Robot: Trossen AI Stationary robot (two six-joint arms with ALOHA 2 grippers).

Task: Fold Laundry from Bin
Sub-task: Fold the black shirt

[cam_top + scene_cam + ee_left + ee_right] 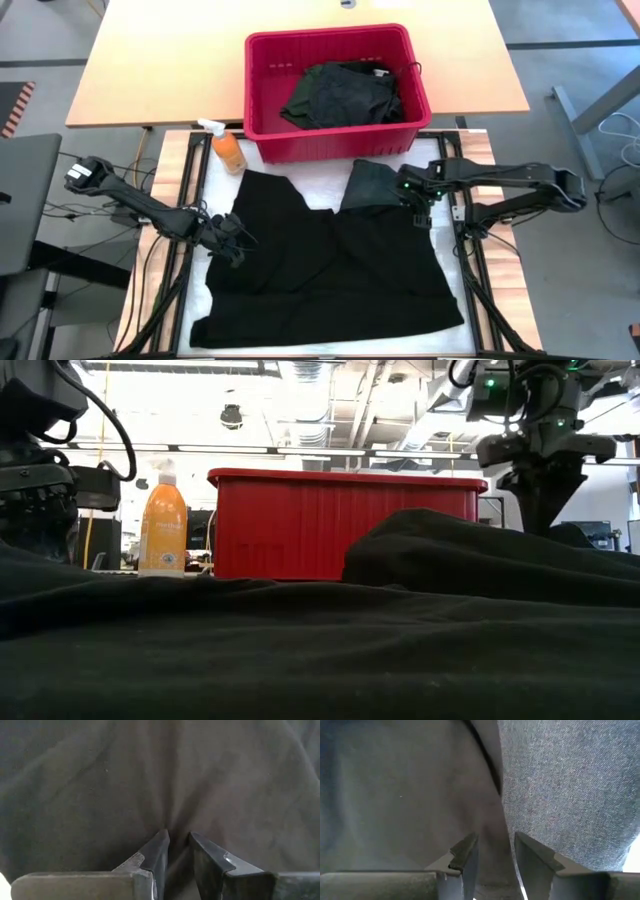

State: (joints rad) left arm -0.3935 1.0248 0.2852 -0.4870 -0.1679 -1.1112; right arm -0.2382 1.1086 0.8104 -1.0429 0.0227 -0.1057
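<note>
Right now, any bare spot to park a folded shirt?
Free: the tan table left of the red bin, and right of it. Crowded: the black shirt covers the white mat; the spray bottle takes its corner.

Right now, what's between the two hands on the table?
In the high view, the spread black garment, with a blue-grey denim piece by the right hand, lies between the left hand and the right hand; both sit on it at opposite edges.
</note>
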